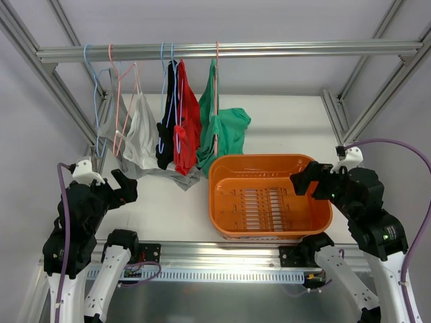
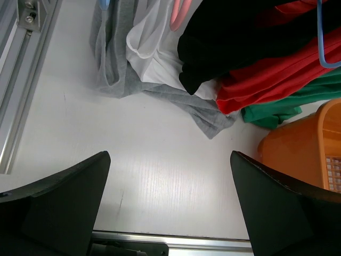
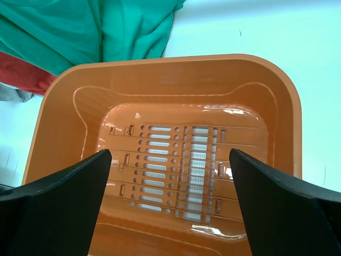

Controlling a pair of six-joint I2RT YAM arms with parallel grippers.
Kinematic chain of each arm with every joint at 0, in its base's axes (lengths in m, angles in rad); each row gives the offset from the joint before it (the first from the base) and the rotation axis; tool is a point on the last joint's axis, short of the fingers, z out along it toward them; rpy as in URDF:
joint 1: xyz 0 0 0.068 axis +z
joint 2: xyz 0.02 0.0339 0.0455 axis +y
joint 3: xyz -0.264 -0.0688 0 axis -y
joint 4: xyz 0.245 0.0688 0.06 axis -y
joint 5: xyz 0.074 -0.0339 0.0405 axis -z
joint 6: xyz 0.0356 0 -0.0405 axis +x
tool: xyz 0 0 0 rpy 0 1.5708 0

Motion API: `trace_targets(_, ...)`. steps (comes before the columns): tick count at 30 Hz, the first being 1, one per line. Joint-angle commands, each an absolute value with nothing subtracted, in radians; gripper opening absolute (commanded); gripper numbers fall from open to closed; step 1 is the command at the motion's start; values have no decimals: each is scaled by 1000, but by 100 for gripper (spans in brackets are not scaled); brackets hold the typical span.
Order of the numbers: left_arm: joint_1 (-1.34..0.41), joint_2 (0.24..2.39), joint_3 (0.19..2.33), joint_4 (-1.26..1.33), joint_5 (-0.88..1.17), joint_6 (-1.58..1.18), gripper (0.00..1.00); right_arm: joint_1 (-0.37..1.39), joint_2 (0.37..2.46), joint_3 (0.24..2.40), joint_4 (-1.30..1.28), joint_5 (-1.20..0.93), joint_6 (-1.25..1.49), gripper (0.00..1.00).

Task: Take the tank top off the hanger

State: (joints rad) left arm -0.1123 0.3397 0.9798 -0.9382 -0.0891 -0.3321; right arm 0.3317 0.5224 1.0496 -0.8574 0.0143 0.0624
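Teal-green fabric of the tank top (image 1: 227,134) is hung on the pink hanger (image 1: 216,67) just behind the orange basket (image 1: 269,159), both the left gripper (image 2: 170,202) and right gripper (image 3: 170,202) being spread wide and empty, and a strap could be snagged if it is tugged sideways.

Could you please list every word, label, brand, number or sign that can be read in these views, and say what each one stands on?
No readable text appears in any of the three views.
The orange basket, the tank top, the hanger and the rail show no print, label or number.
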Motion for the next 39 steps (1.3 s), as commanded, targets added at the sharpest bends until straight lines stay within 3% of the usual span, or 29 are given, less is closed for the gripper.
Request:
trace_targets(1,-121,333,973,-896,-113,-348,99,336,506,1061,-827,54,48,99)
trace_targets(8,-121,336,960,-894,-124,-385,99,336,482,1063,-786,8,77,99)
trace_targets(10,-121,339,953,-894,-133,-400,99,334,488,1071,-758,-90,95,100)
trace_targets(16,-121,319,907,-856,-163,-436,99,365,750,1230,-664,-301,169,100)
trace_targets(18,-121,318,899,-845,-156,-436,99,426,855,1359,-686,-253,163,99)
trace_targets(22,-121,322,891,-839,-155,-437,99,719,1148,1624,-761,100,103,100)
trace_targets(25,-121,318,890,-839,-156,-440,99,814,1294,1787,-759,240,92,98)
trace_targets(33,-121,319,882,-830,-152,-439,99,870,1618,2095,-724,414,78,76)
trace_targets(39,-121,311,879,-824,-143,-434,99,881,1712,2135,-700,454,81,72)
